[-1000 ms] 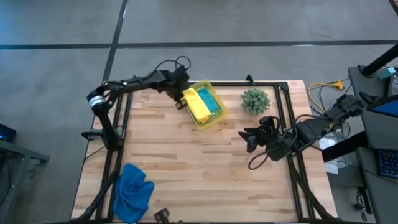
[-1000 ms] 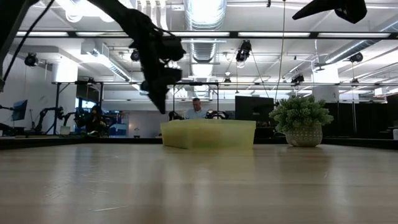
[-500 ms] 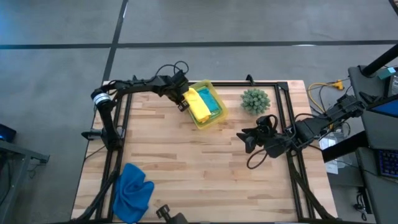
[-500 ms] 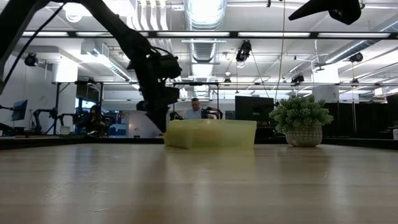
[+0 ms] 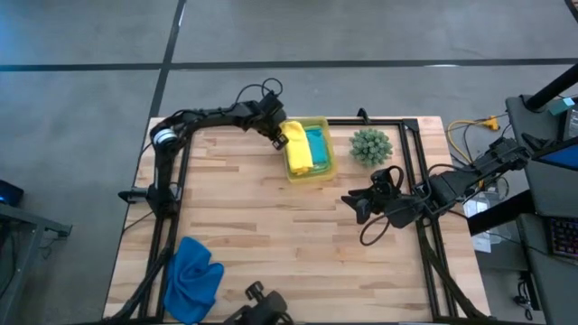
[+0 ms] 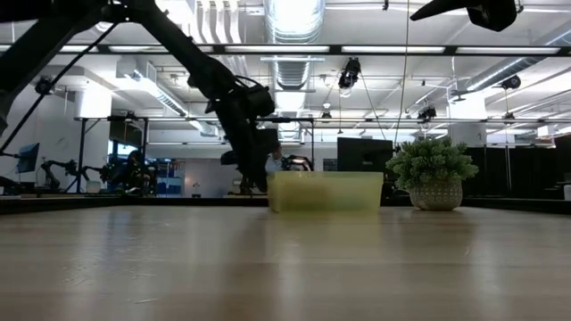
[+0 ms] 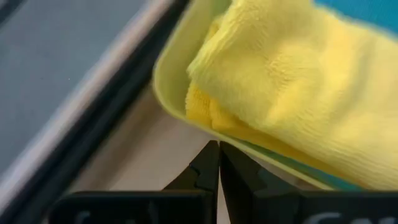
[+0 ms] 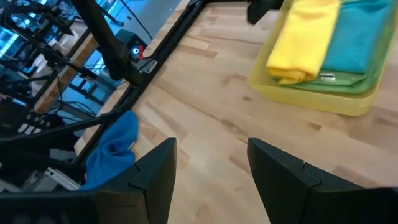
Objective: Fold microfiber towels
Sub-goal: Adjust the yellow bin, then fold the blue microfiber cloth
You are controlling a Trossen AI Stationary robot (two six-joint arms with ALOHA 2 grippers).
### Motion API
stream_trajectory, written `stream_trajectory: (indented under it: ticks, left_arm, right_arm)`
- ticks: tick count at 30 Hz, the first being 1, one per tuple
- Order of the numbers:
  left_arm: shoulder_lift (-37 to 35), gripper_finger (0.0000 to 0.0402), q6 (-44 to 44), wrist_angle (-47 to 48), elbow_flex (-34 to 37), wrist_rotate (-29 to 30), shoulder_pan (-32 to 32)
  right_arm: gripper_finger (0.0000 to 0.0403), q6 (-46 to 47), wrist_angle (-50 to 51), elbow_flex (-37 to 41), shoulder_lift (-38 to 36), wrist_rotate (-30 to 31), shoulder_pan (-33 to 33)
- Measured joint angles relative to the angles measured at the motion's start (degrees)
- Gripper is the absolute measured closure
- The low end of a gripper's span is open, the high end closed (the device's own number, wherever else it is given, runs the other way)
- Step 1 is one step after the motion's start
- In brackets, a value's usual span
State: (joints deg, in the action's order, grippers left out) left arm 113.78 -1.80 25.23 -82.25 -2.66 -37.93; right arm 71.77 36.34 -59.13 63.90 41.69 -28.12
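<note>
At the table's twelve o'clock edge, the left gripper (image 5: pixel 279 137), fingers pressed together and empty, noses the translucent yellow-green plastic bin (image 5: pixel 326 168) holding folded yellow (image 5: pixel 297 152), teal (image 5: pixel 319 147) and lime towels. It should part before reaching in. Right gripper (image 5: pixel 358 204) waits spread at three o'clock; crumpled royal blue towel (image 5: pixel 192 276) at seven, on the pale wood table (image 5: pixel 271 235).

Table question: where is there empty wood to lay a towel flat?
The widest bare wood lies mid-table, between the blue towel, the bin and the open right gripper. The far edge is crowded: shut left gripper, bin with yellow towel, plant.
</note>
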Motion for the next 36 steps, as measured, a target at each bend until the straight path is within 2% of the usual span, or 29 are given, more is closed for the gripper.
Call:
stream_trajectory:
  ticks: [7, 11, 17, 20, 24, 29, 33, 36]
  left_arm:
    - [3.97, 0.0401, 0.02, 0.23, -6.46, -2.35, 0.0]
    - [3.35, 0.0401, -0.02, 1.94, -8.03, -1.61, -0.47]
    - [-5.63, 0.0401, -0.07, 5.15, -6.26, -0.22, -1.75]
    - [-12.0, 0.0401, -0.34, 8.38, -5.31, -1.7, -1.36]
    - [-20.39, 0.0401, -0.66, 13.44, -4.65, -7.95, 0.28]
    - [-31.44, 0.0402, 0.77, 18.65, -0.48, -19.64, 2.98]
    - [-40.54, 0.0402, 7.14, 21.08, 5.51, -30.97, 6.78]
    - [-48.07, 0.0402, 12.05, 20.88, 10.93, -34.16, 11.87]
  right_arm:
    - [0.0211, 0.2, -0.24, 0.0, 0.0, -0.13, 0.0]
    - [0.0211, 0.07, -0.43, 0.0, 0.0, -0.15, 0.0]
    - [0.0211, -1.66, -0.46, 0.02, 0.0, -0.16, 0.0]
    - [0.0211, -3.49, -0.76, 0.04, -0.03, -0.19, 0.02]
    - [0.0211, -6.77, -2.36, 0.04, -0.17, -2.67, 0.02]
    - [0.0211, -15.31, -7.12, 0.11, -0.11, -8.95, 0.02]
    - [0.0211, -22.53, -13.81, 0.51, -0.1, -14.87, 0.02]
    - [0.0211, -27.46, -20.69, 1.62, -0.09, -18.45, 0.02]
